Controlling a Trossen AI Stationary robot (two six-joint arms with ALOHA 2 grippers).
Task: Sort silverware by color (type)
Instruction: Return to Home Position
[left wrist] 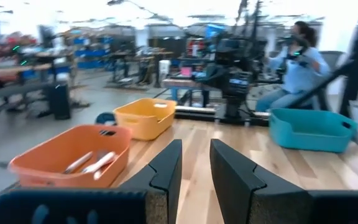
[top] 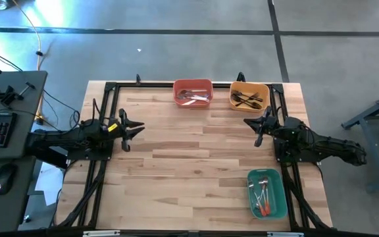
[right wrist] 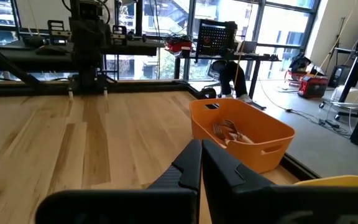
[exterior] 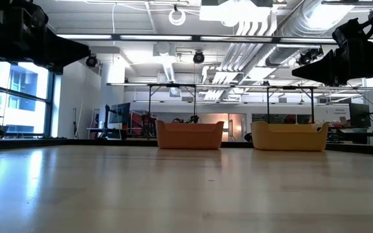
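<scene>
Wooden worktop (top: 196,164) has no loose forks (top: 247,100); your right gripper (top: 256,129), closed and empty, is nearest the yellow bin (top: 249,83), left gripper (top: 137,128) barely parted.

— Where do we find the white-handled forks with silver metal heads (top: 193,98)?
— We see them lying flat in a loose heap inside the orange rectangular plastic bin (top: 193,81), at the far edge of the wooden table (top: 176,151).
— And the black-handled metal forks (top: 247,100)?
— We find those heaped criss-cross in the yellow rectangular plastic bin (top: 249,84), just beside the orange one.
— The red-orange-handled metal forks (top: 263,197)?
— We spot them in the teal rectangular plastic bin (top: 283,197), well apart from the others, near the table's front right corner. They lie lengthwise, silver heads toward the far end.
</scene>
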